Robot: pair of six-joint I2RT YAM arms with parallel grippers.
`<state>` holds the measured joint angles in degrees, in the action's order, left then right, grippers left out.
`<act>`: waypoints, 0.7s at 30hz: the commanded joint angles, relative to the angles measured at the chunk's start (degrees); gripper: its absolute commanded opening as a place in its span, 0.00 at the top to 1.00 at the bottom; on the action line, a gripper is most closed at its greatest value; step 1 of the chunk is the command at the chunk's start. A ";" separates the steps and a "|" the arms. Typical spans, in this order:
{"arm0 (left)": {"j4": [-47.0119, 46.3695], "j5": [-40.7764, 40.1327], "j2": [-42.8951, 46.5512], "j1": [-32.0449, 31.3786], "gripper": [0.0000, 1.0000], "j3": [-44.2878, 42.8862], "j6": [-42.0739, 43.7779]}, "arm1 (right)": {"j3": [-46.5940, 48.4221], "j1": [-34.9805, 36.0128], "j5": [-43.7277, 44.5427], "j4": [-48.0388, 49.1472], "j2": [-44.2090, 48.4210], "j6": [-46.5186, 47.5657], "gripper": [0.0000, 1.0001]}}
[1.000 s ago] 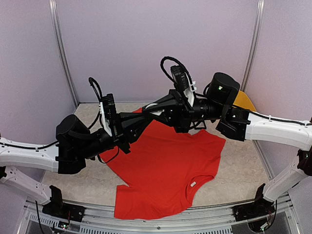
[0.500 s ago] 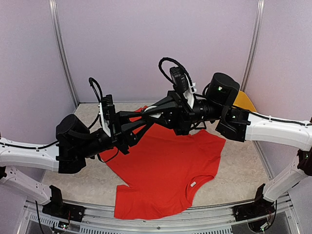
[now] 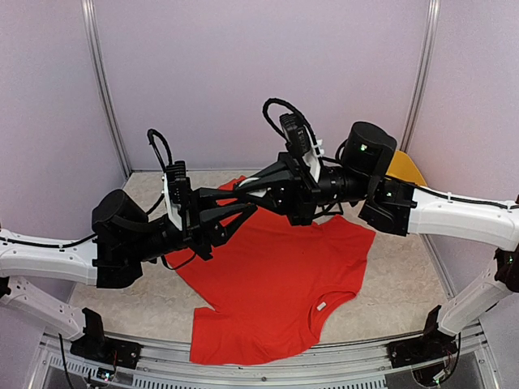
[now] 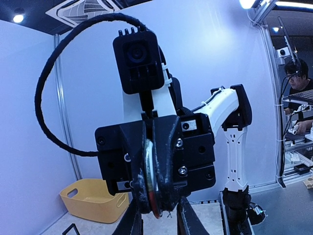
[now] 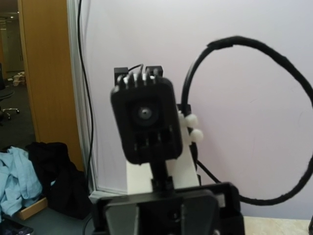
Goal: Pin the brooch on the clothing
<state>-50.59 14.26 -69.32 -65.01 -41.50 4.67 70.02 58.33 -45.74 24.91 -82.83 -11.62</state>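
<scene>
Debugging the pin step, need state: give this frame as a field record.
clothing: red T-shirt spread on table
brooch: thin disc, edge-on, off the shirt
right end effector: shut on brooch, mid-air
left end effector: open, facing the right one
other: yellow basket, far right corner
</scene>
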 commanded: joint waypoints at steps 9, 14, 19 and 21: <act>-2.81 0.92 0.77 -0.16 0.97 0.71 -0.86 | -0.16 -0.14 3.24 -2.97 -0.05 1.45 1.00; -2.65 1.48 0.59 0.01 0.97 0.77 -1.00 | -0.16 -0.15 3.30 -3.11 0.06 2.02 1.00; -4.05 1.83 0.94 -0.01 1.00 1.36 -1.83 | -0.41 -0.24 3.12 -3.57 -0.75 2.32 1.00; -4.77 2.16 0.87 0.00 1.00 1.54 -2.00 | -0.37 -0.24 2.70 -3.48 -1.22 2.22 1.00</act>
<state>-50.89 13.58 -69.14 -64.79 -40.38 3.42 70.11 58.33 -44.38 23.42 -82.28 -9.96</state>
